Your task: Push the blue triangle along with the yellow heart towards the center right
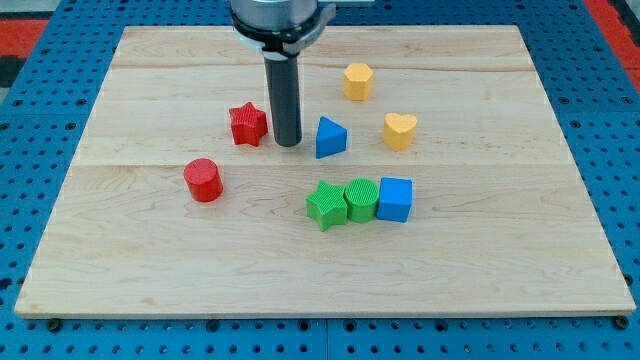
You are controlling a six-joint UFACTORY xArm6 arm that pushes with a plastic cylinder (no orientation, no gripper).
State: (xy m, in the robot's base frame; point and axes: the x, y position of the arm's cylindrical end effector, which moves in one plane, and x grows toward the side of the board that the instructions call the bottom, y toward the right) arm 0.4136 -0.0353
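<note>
The blue triangle (pixel 330 137) lies a little above the board's middle. The yellow heart (pixel 400 130) lies to its right, a short gap between them. My tip (pixel 288 143) rests on the board just left of the blue triangle, between it and the red star (pixel 247 124). A narrow gap separates the tip from the triangle. The rod rises straight up to the arm's dark mount at the view's top.
A yellow hexagon (pixel 357 80) lies above the heart. A red cylinder (pixel 203 180) sits at the left. A green star (pixel 325 205), a green cylinder (pixel 361 200) and a blue cube (pixel 395 198) form a row below the triangle. The wooden board (pixel 500 250) lies on a blue pegboard.
</note>
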